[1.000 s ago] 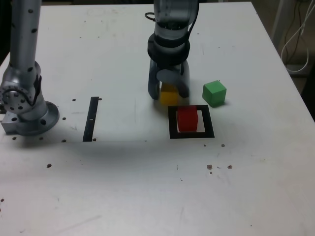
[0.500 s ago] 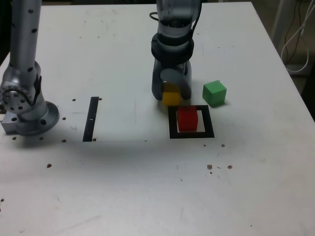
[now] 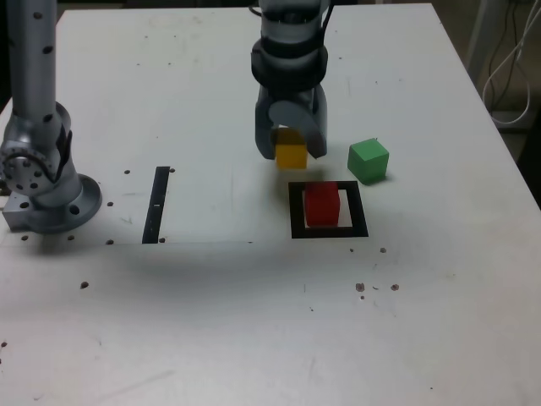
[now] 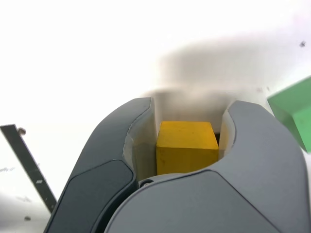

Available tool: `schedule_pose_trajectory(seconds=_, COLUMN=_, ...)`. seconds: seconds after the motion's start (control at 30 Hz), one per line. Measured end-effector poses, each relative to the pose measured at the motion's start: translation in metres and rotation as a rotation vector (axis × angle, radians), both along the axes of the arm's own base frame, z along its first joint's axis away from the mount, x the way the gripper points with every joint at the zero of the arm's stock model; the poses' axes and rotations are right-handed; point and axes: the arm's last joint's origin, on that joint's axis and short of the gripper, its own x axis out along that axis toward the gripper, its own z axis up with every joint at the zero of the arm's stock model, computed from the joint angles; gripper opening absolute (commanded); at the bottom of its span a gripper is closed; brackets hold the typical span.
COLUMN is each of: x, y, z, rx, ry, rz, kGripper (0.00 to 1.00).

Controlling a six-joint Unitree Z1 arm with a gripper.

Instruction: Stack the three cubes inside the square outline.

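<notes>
Exterior view shows a matte white worktop (image 3: 254,321), lightly speckled with small dark flecks, and on it the glossy grey arm reaching down from twelve o'clock to the middle of the scene. Its end effector (image 3: 291,145) is clamped on the yellow cube (image 3: 291,153), which hangs clear of the surface with a soft shadow under it; the two rounded, dark grey fingers (image 3: 316,135) press on opposite faces of the block. At about five o'clock from the held cube lies the square outline (image 3: 329,231), a flat, thick black frame with a white middle, and the red cube (image 3: 321,205) sits inside it, plain-faced and sharp-edged, toward the frame's side on the exterior view's left. The green cube (image 3: 368,161) rests on the bare worktop at about one o'clock from the frame, just outside its corner and apart from the other two blocks. A thin straight black strip (image 3: 156,204) lies at nine o'clock, well apart from the frame, and beyond it stands a rounded metallic arm base (image 3: 46,182) with a perforated column. In the wrist view the smooth curved shells of the end effector (image 4: 187,145) have pale inner pads set tight against the yellow cube (image 4: 187,145), whose flat, dull faces and crisp edges fill the gap; a corner of the green cube (image 4: 294,111) and part of the black strip (image 4: 29,167) show at the edges.
</notes>
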Motion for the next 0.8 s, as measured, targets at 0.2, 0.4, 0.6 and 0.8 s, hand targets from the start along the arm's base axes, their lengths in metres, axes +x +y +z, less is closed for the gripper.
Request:
schedule_pose_trajectory(seconds=0.2, x=-0.002, y=-0.018, z=0.029, rx=0.001, ry=0.016, rz=-0.027, kGripper=0.28)
schedule_pose_trajectory(seconds=0.4, x=0.008, y=-0.061, z=0.062, rx=0.005, ry=0.011, rz=-0.1, kGripper=0.28)
schedule_pose_trajectory(seconds=0.6, x=0.039, y=-0.086, z=0.066, rx=-0.011, ry=0.009, rz=-0.133, kGripper=0.28)
schedule_pose_trajectory(seconds=0.8, x=0.047, y=-0.09, z=0.051, rx=-0.017, ry=0.048, rz=-0.096, kGripper=0.28)
